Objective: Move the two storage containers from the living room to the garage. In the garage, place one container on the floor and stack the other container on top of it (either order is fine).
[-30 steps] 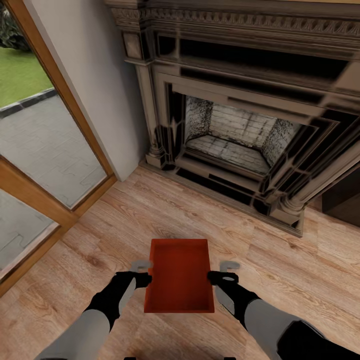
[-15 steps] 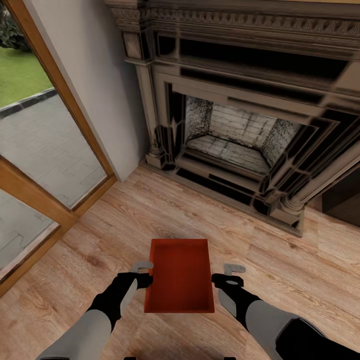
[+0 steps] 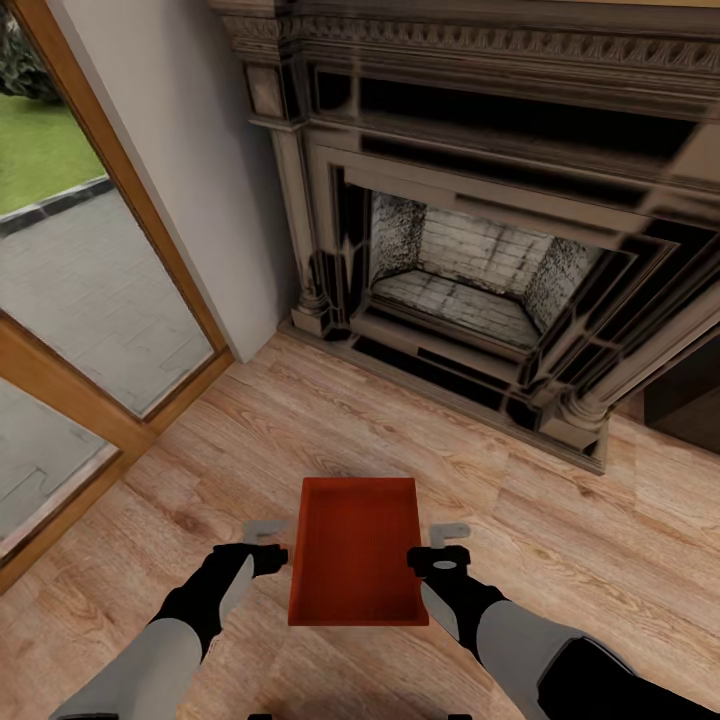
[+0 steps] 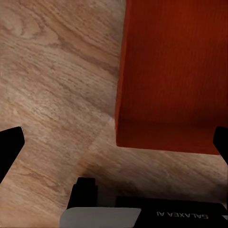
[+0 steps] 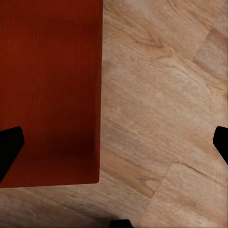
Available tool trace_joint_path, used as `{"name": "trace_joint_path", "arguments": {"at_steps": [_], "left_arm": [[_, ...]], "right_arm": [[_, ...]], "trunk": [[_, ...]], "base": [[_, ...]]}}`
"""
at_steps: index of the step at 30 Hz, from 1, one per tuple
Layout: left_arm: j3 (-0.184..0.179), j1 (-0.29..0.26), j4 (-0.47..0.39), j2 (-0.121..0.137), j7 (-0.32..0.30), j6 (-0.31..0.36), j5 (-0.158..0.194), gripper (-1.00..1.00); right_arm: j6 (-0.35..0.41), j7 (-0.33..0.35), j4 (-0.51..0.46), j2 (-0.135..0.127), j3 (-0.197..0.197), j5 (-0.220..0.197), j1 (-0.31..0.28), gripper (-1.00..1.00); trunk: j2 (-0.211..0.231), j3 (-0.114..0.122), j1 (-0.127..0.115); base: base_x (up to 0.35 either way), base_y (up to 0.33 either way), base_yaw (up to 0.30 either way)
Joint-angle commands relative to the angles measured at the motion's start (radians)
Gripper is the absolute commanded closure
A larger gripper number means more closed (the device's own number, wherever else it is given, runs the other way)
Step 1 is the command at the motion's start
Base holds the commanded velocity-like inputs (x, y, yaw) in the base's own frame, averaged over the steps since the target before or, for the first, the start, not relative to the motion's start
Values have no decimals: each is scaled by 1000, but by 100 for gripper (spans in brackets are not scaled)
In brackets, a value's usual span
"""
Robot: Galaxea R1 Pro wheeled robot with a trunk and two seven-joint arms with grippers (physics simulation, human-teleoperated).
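On the wood plank floor, before the fireplace (image 3: pixel 470 270): one storage container (image 3: pixel 357 563) between both jaws.
The left gripper (image 3: pixel 266 545) stands just beside its left long wall, the right gripper (image 3: pixel 440 545) just beside its right; both jaws spread wide, holding nothing. Bare wood plank floor (image 3: pixel 560 560) lies open on every side; a glass door (image 3: pixel 70 300) stands well off left.

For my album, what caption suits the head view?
Two open grippers, left and right, flank a red-orange storage container on the wood floor before the fireplace.
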Motion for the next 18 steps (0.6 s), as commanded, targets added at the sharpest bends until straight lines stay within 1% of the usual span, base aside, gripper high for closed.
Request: {"name": "trace_joint_path", "arguments": {"at_steps": [1,3,5,12,18], "left_arm": [[4,0,-2,6,3,5,19,-100],[3,0,0,14,3,5,33,-100],[3,0,3,17,3,5,37,-100],[3,0,-11,12,3,-6,39,-100],[2,0,-47,8,11,-12,37,-100]], "right_arm": [[1,-5,-1,0,8,-7,0,-100],[1,-5,-1,-1,8,-6,0,-100],[1,-5,-1,-1,8,-6,0,-100],[-7,-5,-1,-3,8,-7,0,-100],[-10,-5,-1,-5,7,-9,0,-100]], "trunk": [[0,-1,0],[0,-1,0],[0,-1,0],[0,-1,0],[0,-1,0]], "base": [[0,0,0],[0,0,0],[0,0,0],[0,0,0],[0,0,0]]}}
